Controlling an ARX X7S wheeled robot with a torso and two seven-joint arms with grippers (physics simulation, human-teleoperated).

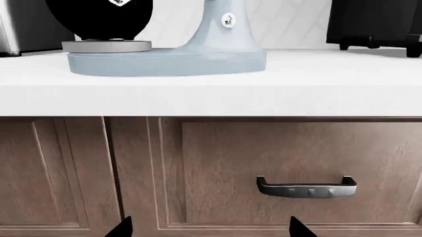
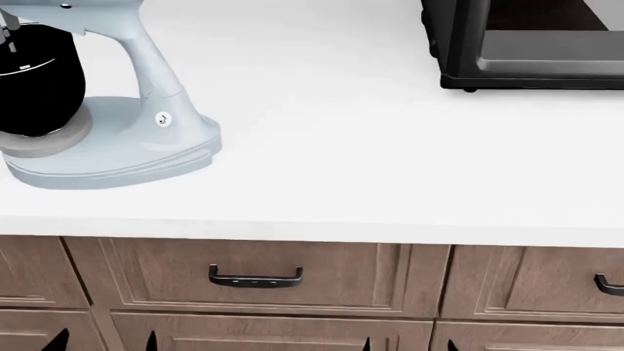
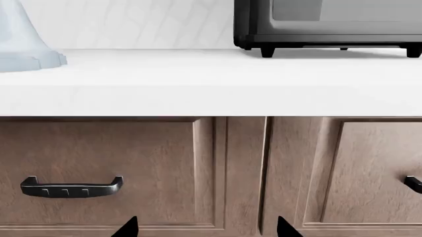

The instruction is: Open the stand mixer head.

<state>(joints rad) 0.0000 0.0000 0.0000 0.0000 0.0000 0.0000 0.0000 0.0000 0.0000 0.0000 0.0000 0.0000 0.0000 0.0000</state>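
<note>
The pale blue stand mixer stands on the white counter (image 2: 370,161) at the far left. Only the lower edge of the stand mixer head (image 2: 98,14) shows, at the top of the head view, lying down over the glossy black bowl (image 2: 34,80). The flat base (image 2: 117,161) and neck show too. In the left wrist view I see the base (image 1: 165,61), neck and bowl (image 1: 99,17); the head is out of frame. My left gripper (image 1: 211,228) is open and empty, low in front of the cabinet drawers. My right gripper (image 3: 205,228) is open and empty, likewise low.
A black toaster oven (image 2: 527,44) stands at the counter's back right, also in the right wrist view (image 3: 329,22). Wooden drawers with dark handles (image 2: 256,278) sit under the counter edge. A metal appliance edge (image 1: 13,29) stands left of the mixer.
</note>
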